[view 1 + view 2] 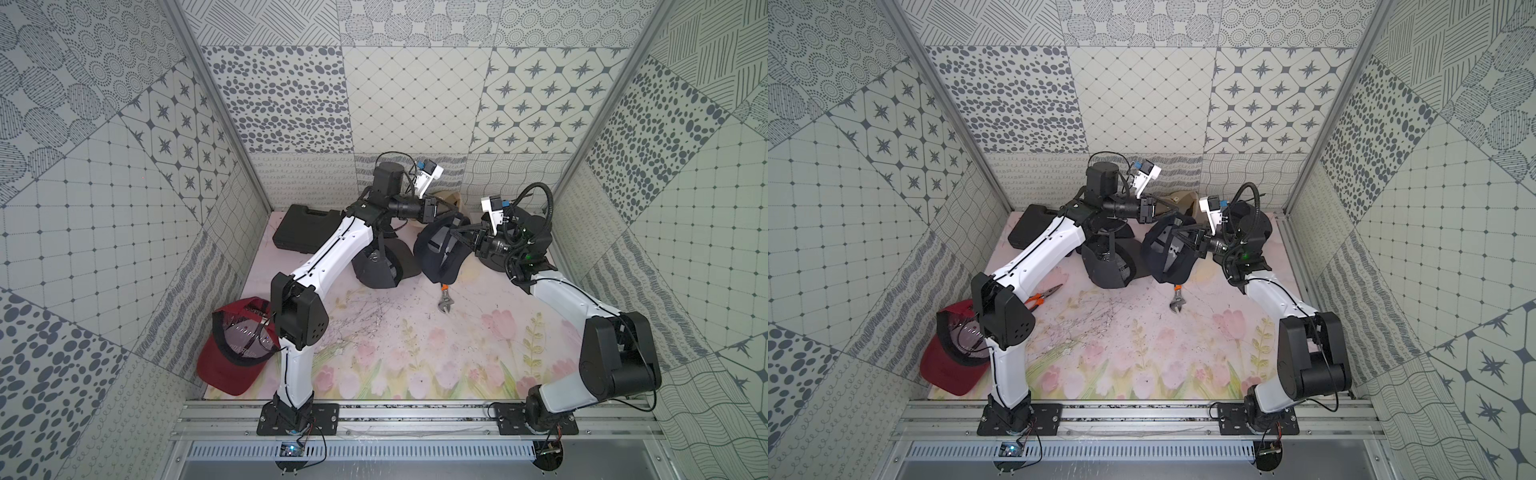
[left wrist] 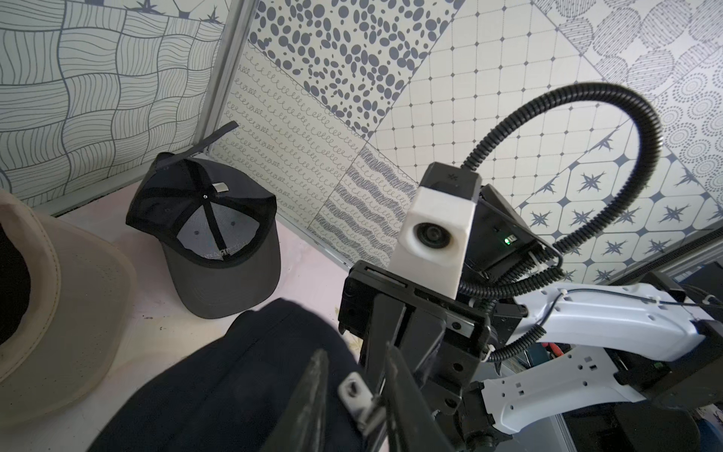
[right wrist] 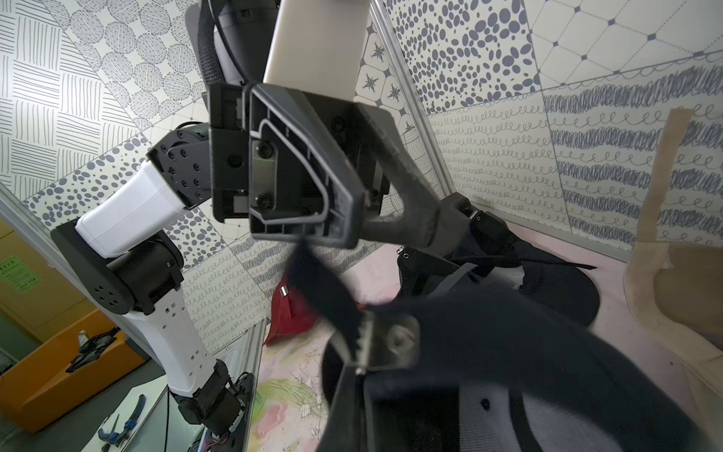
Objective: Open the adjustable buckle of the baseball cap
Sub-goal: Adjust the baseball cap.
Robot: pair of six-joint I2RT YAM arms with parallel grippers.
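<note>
Navy cap (image 1: 440, 257) at centre between both grippers, buckle (image 2: 354, 391) facing up.
Cap is light and floppy, buckle small, stiff, slick metal; grab strap (image 3: 321, 289) beside it. R gripper (image 1: 459, 240) pinched shut on buckle; L gripper (image 2: 354, 352) part open, empty, just beside.

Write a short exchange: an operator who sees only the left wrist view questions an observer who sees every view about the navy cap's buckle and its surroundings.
Operator: What does the buckle hide from me?
Observer: The right wrist view shows a toothed edge on the buckle.
Operator: What lies by the navy cap outside my frame?
Observer: A wrench lies at its near edge.
</note>
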